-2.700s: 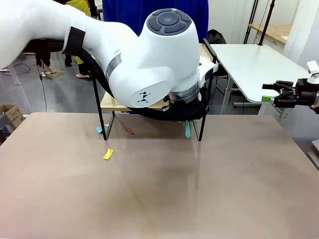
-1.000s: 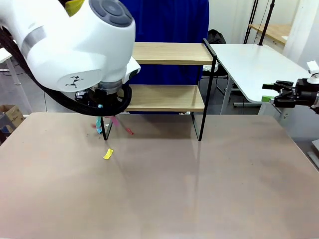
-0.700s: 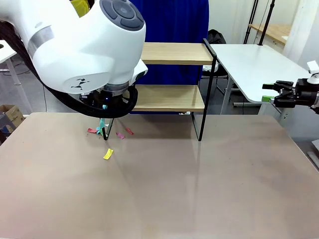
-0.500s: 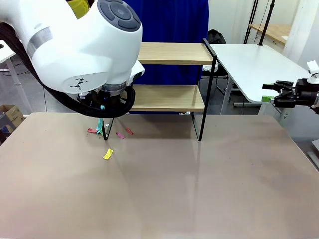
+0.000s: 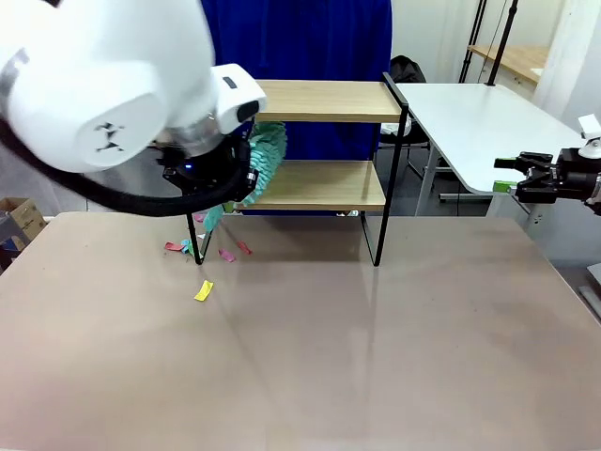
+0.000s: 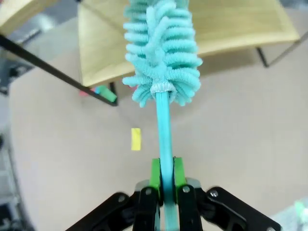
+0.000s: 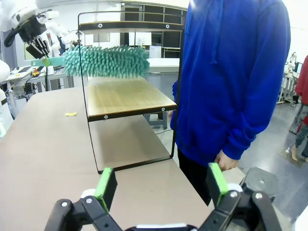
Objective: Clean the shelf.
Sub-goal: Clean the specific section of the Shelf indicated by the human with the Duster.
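Observation:
The shelf (image 5: 324, 100) stands at the table's far side, a black frame with two light wooden boards. My left gripper (image 6: 164, 174) is shut on the thin handle of a teal fluffy duster (image 6: 163, 53). The duster's head (image 5: 265, 154) hovers at the left end of the lower board (image 6: 231, 24), between the tiers. From the right wrist view the duster (image 7: 106, 61) lies level above that board (image 7: 126, 96). My right gripper (image 5: 526, 178) hangs off the table's right edge, open (image 7: 161, 185) and holding nothing.
Paper scraps lie on the table by the shelf's left front leg: a yellow one (image 5: 204, 290), pink ones (image 5: 226, 255) and a red one (image 5: 174, 246). A person in a blue hoodie (image 7: 231, 82) stands behind the shelf. A white table (image 5: 479, 117) sits at the back right.
My left arm has lifted the duster from the table by the shelf's left leg up to between the tiers. The scraps stay on the table. My right arm has not moved.

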